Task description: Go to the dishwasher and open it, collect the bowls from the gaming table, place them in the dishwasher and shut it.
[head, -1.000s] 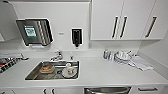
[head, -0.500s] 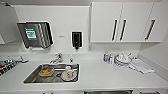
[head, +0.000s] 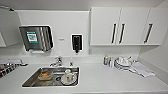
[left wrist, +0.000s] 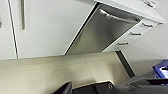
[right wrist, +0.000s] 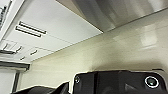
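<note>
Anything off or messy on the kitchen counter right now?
Mostly tidy. Used dishes sit in the sink, and a crumpled white cloth lies loose beside the stacked plates at the counter's right end. Nothing spilled or damaged shows.

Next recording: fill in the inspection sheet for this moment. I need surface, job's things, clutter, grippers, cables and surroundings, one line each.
Surface: white countertop with an inset steel sink.
Job's things: dishwasher in the left wrist view, brushed steel front with a bar handle across it; whether the door is shut I cannot tell.
Clutter: crockery in the sink, including a cup on a plate; stacked dishes, a cloth and a small bottle on the counter.
Grippers: dark fingers partly seen on both arms.
Cables: nothing seen.
Surroundings: white wall cabinets, a paper towel dispenser, a dark soap dispenser, a tap, pale floor.
</note>
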